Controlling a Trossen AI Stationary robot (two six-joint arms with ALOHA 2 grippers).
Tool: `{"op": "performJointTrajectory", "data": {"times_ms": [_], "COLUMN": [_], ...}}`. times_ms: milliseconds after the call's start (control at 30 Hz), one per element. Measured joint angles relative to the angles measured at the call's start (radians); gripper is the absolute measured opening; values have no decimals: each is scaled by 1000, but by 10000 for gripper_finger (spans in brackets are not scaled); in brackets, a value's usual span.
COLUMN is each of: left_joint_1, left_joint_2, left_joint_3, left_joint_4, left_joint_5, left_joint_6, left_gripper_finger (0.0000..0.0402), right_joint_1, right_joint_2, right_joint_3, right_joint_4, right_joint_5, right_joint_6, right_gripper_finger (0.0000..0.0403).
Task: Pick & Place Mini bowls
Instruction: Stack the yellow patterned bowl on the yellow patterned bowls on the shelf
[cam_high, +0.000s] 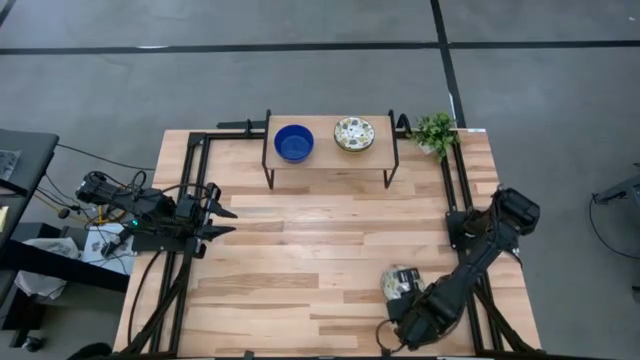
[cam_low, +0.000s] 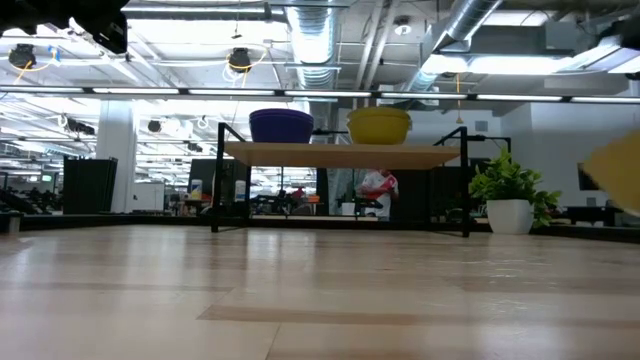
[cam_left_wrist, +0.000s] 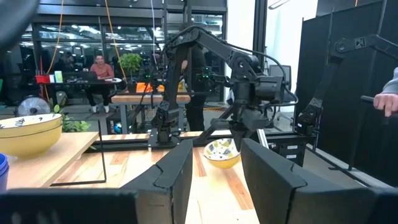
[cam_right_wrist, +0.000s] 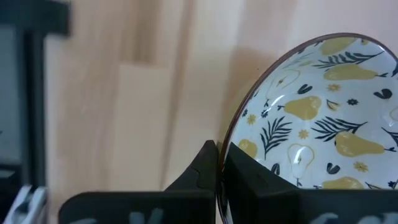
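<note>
Even, bright overhead light falls on the wooden table (cam_high: 320, 250), with only soft, short shadows under the small shelf (cam_high: 330, 160). In the low view ceiling strip lights glare white and the near tabletop smears out of focus. The right wrist view is soft up close — its dark fingers (cam_right_wrist: 242, 180) blurred (bowl glaze (cam_right_wrist: 323, 118) shows small highlights).

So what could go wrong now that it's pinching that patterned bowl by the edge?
The right hand grips the patterned bowl only by a thin bit of rim, so it might slip or tip when lifted. The shelf already holds a blue bowl and another patterned bowl, so placing a third could bump them. The plant stands close to that shelf too.
</note>
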Motion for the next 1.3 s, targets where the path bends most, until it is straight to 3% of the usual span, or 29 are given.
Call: {"op": "performJointTrajectory", "data": {"times_ms": [367,1300], "left_joint_1": [0,0], "left_joint_2": [0,4], "left_joint_3": [0,0], "left_joint_4": [0,-1], "left_joint_5": [0,0], "left_joint_6": [8,19], "left_gripper_finger": [136,137], "right_joint_1": [-150,-700], "right_joint_2": [0,-2], "right_joint_3": [170,659], "right_joint_4": [-107,-278], "right_joint_5": [111,298], "right_joint_6": [-223,-700], "right_gripper_finger": [1,0]}}
